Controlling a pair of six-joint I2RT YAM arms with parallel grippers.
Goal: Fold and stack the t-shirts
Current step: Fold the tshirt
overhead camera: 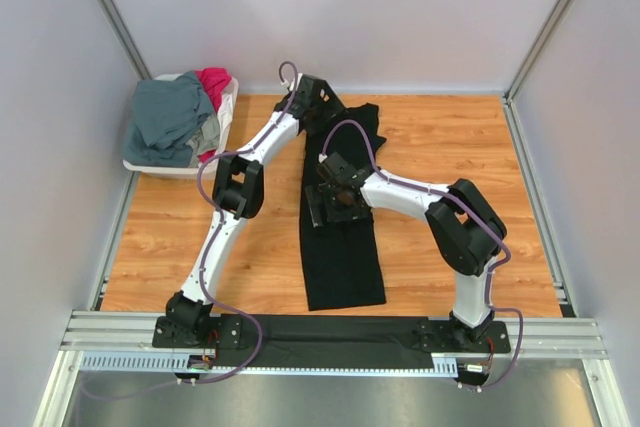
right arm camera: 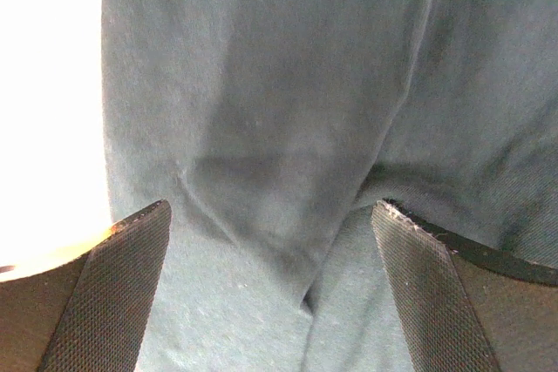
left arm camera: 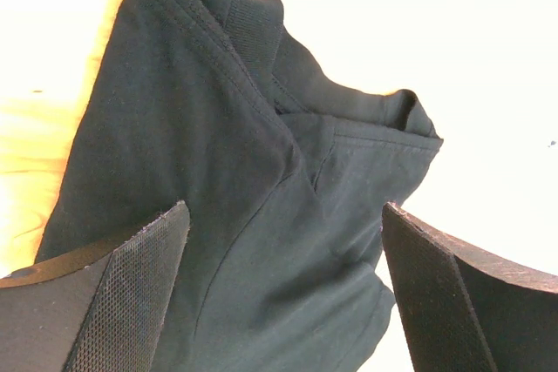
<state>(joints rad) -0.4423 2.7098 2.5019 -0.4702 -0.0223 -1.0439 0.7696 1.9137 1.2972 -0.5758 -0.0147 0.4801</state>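
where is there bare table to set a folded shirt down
Bare wood far right, between black shirt and right wall; also near left, between left arm and shirt. Crowded: far-left corner, with the basket of shirts, and the middle, under the right arm.

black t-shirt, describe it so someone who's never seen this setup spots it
Start at the wooden table. Down its middle lies the black t-shirt, a long narrow strip running near to far. It alone lies on the wood; the grey-blue shirt and magenta-red shirt sit heaped in the white basket at far left.
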